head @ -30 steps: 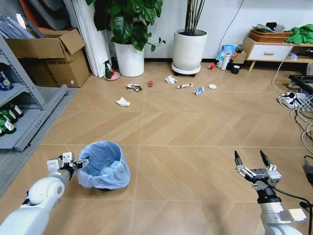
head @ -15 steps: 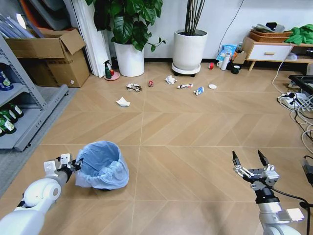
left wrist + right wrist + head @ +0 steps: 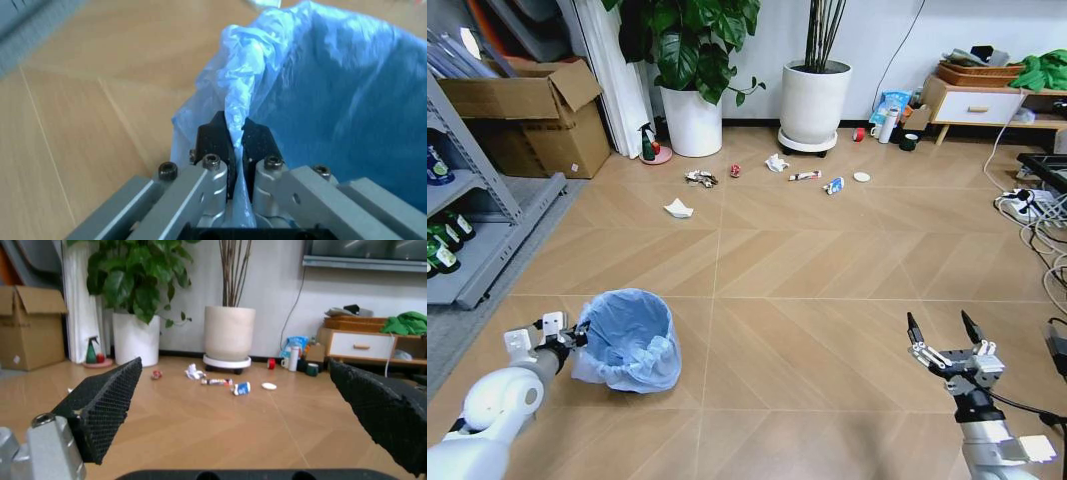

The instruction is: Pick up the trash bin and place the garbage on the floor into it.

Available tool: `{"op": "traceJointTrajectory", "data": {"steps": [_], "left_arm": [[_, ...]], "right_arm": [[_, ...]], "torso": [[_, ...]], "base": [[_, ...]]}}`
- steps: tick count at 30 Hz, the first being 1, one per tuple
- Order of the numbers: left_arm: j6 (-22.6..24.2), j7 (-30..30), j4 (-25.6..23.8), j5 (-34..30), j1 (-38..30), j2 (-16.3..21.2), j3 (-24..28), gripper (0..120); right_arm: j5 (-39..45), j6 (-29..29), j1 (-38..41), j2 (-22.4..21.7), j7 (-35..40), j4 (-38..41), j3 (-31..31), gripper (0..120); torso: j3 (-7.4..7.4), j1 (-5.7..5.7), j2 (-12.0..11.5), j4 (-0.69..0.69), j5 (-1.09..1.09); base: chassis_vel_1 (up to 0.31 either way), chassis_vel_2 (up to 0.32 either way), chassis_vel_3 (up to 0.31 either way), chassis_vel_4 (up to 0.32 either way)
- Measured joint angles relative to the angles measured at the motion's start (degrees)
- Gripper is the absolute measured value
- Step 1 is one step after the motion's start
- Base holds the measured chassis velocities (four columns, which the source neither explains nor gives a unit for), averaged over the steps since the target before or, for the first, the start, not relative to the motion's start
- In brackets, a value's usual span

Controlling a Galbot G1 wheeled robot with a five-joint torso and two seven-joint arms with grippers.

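The trash bin (image 3: 627, 342), dark and lined with a crinkly light-blue bag, is at the lower left of the head view on the chevron floor (image 3: 807, 260). My left gripper (image 3: 579, 335) is shut on the bin's bagged rim; the left wrist view shows the gripper (image 3: 237, 132) pinching the blue bag (image 3: 333, 90). The garbage lies far ahead: a white tissue (image 3: 679, 208), a crushed wrapper (image 3: 699, 179), a red can (image 3: 735, 170), a tube (image 3: 805, 175) and a packet (image 3: 833, 186). My right gripper (image 3: 937, 322) hangs open at the lower right, holding nothing, and faces the litter (image 3: 241, 388).
Two white plant pots (image 3: 815, 103) stand by the back wall, with a green spray bottle (image 3: 647, 143) beside them. A cardboard box (image 3: 527, 115) and a metal shelf (image 3: 467, 230) line the left side. Cables and a power strip (image 3: 1027, 205) lie at the right, near a wooden cabinet (image 3: 977, 100).
My left arm has drawn back to the left, and the trash bin held by its rim has shifted left with it. The right gripper has barely moved.
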Motion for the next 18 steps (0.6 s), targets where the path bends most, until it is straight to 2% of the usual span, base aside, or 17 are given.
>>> {"op": "traceJointTrajectory", "data": {"steps": [2,18], "left_arm": [[-0.4,-0.23,-3.36,0.06,1.62,-0.53,-2.79,0],[-1.77,-2.11,-15.55,-0.98,9.04,-3.26,-12.71,0]], "right_arm": [[-1.86,0.51,-0.72,0.02,1.3,-0.05,0.52,100],[-3.14,1.36,-1.03,-1.36,1.25,-3.12,0.71,100]], "torso": [[0.0,0.0,0.0,0.01,0.0],[0.0,0.0,0.0,0.0,0.0]], "base": [[0.0,0.0,0.0,0.0],[0.0,0.0,0.0,0.0]]}}
